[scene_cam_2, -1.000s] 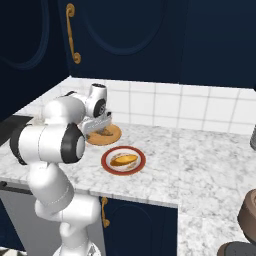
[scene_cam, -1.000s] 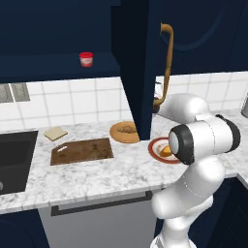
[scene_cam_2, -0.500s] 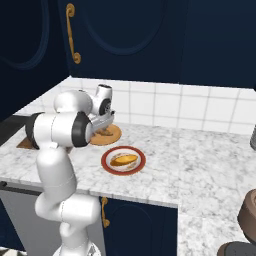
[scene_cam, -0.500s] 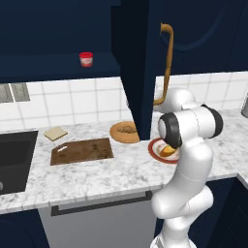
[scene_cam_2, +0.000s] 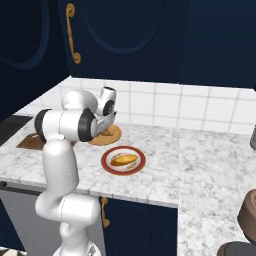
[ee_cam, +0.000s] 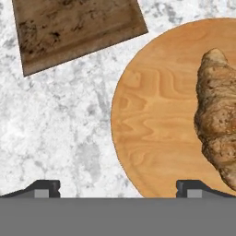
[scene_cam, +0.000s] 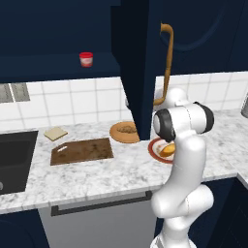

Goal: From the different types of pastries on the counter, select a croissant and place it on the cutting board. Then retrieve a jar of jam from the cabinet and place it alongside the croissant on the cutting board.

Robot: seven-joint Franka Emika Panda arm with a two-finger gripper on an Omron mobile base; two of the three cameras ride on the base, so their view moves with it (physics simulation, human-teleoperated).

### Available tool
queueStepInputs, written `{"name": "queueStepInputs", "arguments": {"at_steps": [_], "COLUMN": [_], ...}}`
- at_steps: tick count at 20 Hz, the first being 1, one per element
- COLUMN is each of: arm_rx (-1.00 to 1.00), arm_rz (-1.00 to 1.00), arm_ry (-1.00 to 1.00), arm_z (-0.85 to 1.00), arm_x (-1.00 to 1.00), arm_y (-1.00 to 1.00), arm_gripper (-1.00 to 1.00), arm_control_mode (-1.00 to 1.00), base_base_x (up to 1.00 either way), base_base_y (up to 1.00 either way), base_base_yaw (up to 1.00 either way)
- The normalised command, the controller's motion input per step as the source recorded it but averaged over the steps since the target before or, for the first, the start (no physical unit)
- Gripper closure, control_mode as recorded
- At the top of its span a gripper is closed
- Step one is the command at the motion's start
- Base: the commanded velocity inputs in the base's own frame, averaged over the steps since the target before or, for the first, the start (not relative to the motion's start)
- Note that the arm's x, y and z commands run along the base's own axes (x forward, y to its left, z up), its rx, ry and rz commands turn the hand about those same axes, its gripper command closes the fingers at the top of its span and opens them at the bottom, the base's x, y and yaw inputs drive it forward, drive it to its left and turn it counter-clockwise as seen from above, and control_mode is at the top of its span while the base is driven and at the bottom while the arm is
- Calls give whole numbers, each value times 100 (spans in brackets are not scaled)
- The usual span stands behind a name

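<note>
- leftward first: a black sink (scene_cam: 12,157) is set into the counter (scene_cam: 97,174), with a flat tan bread slice (scene_cam: 55,133) lying just beside it near the tiled wall.
- next, the cutting board (scene_cam: 81,150) lies bare on the marble, its pale mark near the left corner; in the hand view its corner (ee_cam: 78,27) sits apart from the round plate.
- above it, the jar of jam (scene_cam: 86,59) stands on the shelf of the open cabinet (scene_cam: 138,63), whose door swings out with its curved handle (scene_cam: 167,63).
- centre: the croissant (scene_cam: 127,129) rests on a round tan plate (scene_cam: 116,133); the hand view shows it (ee_cam: 219,120) at the right edge, off the line between the fingertips.
- the gripper (ee_cam: 117,189) hovers above the plate's near rim, its jaws spread wide and holding nothing.
- right: a golden-orange pastry (scene_cam_2: 123,160) lies on a red-rimmed plate (scene_cam_2: 107,161), untouched.
- step in hand, as judged: the approach to the croissant, with nothing yet placed on the board.
- next move, as judged: shift the hand sideways until the pastry lies between the fingertips, then descend and close gently, since a flaky, curved body could slip or crush.
</note>
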Motion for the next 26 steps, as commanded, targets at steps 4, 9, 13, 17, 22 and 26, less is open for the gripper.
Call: {"name": "queueStepInputs", "arguments": {"at_steps": [4, 9, 13, 17, 22, 26], "arm_rx": [1, 0, 0, 0, 0, 0], "arm_rz": [3, 0, 0, 0, 0, 0], "arm_ry": [0, 0, 0, 0, 0, 0], "arm_z": [-18, -1, -3, -14, -26, -23], "arm_x": [13, 31, 48, 49, 34, 24], "arm_y": [8, 15, 1, 0, 0, 0], "arm_gripper": [-100, -100, -100, -100, -100, -100], "arm_control_mode": [-100, -100, -100, -100, -100, -100], "base_base_x": [0, 0, 0, 0, 0, 0], "base_base_y": [0, 0, 0, 0, 0, 0], "base_base_yaw": [0, 0, 0, 0, 0, 0]}}
